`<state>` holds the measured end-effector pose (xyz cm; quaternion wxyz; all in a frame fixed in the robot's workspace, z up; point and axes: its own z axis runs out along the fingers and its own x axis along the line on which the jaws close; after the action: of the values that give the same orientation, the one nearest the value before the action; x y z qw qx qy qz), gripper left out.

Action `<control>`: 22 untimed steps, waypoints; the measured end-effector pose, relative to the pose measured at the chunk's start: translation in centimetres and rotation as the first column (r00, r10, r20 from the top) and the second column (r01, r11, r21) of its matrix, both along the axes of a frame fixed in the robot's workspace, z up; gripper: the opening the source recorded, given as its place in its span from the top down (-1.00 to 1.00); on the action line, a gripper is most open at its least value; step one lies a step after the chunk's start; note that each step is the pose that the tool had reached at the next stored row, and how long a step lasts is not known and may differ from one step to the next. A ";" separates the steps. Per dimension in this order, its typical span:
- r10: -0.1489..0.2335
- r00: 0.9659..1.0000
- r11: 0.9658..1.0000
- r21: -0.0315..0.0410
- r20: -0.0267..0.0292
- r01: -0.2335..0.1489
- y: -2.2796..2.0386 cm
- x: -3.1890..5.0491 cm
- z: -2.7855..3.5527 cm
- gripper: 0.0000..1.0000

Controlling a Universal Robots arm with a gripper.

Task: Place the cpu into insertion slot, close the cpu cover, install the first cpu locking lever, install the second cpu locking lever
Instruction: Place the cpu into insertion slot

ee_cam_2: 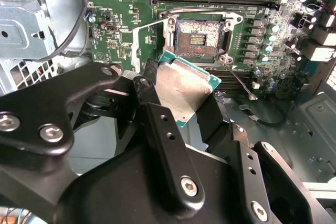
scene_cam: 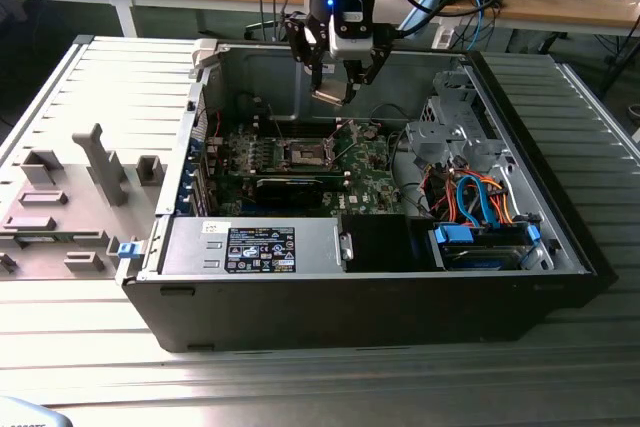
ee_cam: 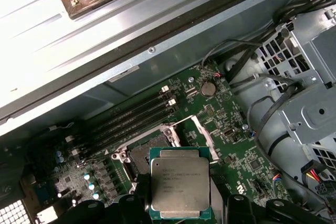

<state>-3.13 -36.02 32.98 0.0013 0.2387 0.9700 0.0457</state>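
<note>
Arm reaching down into the open computer case (scene_cam: 300,317), pincer (scene_cam: 338,85) clamped on edges of the cpu (ee_cam_2: 184,90), chip held tilted above the empty insertion slot (ee_cam_2: 198,38), not touching it

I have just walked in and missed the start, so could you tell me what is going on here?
The robot arm's tool is shut on the cpu and holds it in the air over the open computer case, above the green motherboard. The insertion slot is bare and empty, with the cpu cover swung up beside it. The cpu is not yet seated.
</note>
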 end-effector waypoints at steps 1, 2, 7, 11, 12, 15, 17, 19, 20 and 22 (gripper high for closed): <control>-0.001 1.000 1.000 0.000 0.000 0.001 0.00 0.00 0.00 -0.09; -0.001 1.000 1.000 0.000 0.000 0.001 0.00 0.00 -0.01 -0.09; -0.004 1.000 1.000 0.000 0.000 0.004 0.00 0.00 0.00 -0.09; -0.007 1.000 1.000 0.000 0.000 0.007 0.00 0.00 -0.01 -0.09; -0.008 1.000 1.000 0.000 0.000 0.008 0.00 0.00 -0.01 -0.09; -0.010 1.000 1.000 0.000 0.000 0.010 0.00 0.00 -0.02 -0.09; -0.011 1.000 1.000 0.000 0.000 0.011 0.00 0.00 -0.02 -0.09; -0.011 1.000 1.000 0.000 0.000 0.011 0.00 0.00 -0.02 -0.09; -0.012 1.000 1.000 0.000 0.000 0.012 0.00 0.00 -0.02 -0.09; -0.013 1.000 1.000 0.000 0.000 0.013 0.00 0.00 -0.03 -0.09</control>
<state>-3.13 -36.02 32.95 0.0016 0.2449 0.9685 0.0457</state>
